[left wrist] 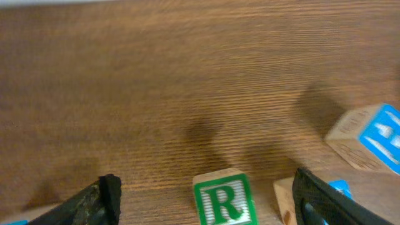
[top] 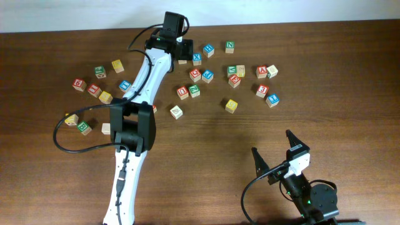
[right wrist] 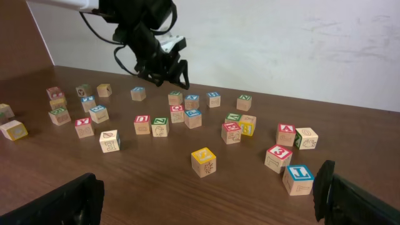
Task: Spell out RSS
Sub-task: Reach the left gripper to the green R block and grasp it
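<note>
One wooden R block [left wrist: 225, 199], green on white, sits between the spread fingers of the left claw [left wrist: 206, 182]; right claw [right wrist: 206, 182] likewise spread.

Overhead: fixed high, looking down at a slant on the table [top: 325, 44], far edge at top of frame.

Left wrist: very close above the wood by the far edge, tilted down. Green R block [left wrist: 225, 201] sits bottom centre.

Right wrist: low at the near right corner, facing the far edge and wall [right wrist: 281, 44]. It shares the yellow block [right wrist: 204, 161] and left gripper [right wrist: 169, 78] with overhead.
</note>
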Controlling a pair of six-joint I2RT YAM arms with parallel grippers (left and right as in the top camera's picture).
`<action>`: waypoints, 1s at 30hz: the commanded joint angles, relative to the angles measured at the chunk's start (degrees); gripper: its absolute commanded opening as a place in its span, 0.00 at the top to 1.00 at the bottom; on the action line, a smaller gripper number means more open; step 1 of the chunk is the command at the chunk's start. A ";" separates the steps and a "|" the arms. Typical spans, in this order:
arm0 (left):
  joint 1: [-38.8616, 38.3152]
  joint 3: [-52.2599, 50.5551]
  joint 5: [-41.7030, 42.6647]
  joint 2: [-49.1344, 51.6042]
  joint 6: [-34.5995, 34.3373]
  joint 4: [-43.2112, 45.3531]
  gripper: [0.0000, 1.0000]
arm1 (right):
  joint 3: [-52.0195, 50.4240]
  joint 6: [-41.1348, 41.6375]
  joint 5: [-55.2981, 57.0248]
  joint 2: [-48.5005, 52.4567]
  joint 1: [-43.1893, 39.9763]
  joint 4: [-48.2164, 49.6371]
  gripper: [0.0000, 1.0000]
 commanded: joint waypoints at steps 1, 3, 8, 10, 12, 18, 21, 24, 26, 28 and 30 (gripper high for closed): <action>0.39 1.07 -2.45 1.20 -6.36 -1.09 0.29 | -0.42 0.63 0.24 -0.42 0.31 -0.20 0.02; 0.28 1.07 -2.45 2.14 -6.36 -2.58 0.32 | -0.42 0.63 0.24 -0.42 0.31 -0.20 0.02; -0.09 1.07 -2.19 3.15 -6.34 -2.58 0.34 | -0.42 0.63 0.24 -0.42 0.31 -0.20 0.02; -0.31 1.07 -1.36 4.13 -6.32 -2.95 0.35 | -0.42 0.63 0.24 -0.42 0.31 -0.20 0.02; -0.57 1.07 -1.40 4.35 -6.32 -2.78 0.38 | -0.42 0.63 0.24 -0.42 0.31 -0.20 0.02; -0.57 1.09 -2.45 4.35 -6.32 -2.58 0.54 | -0.42 0.63 0.24 -0.42 0.31 -0.20 0.02; -0.57 1.09 -2.54 4.35 -6.32 -2.51 0.57 | -0.42 0.63 0.24 -0.42 0.31 -0.20 0.02; -0.57 1.09 -3.37 4.35 -6.29 -1.79 0.59 | -0.42 0.63 0.24 -0.44 0.31 -0.20 0.02; -0.57 1.09 -3.34 4.35 -6.29 -1.20 0.62 | -0.42 0.63 0.24 -0.42 0.31 -0.20 0.02; -0.57 1.09 -3.37 4.35 -6.27 -0.35 0.64 | -0.42 0.63 0.24 -0.42 0.31 -0.20 0.02; -0.57 1.09 -3.34 4.35 -6.27 0.07 0.66 | -0.42 0.63 0.24 -0.42 0.31 -0.20 0.02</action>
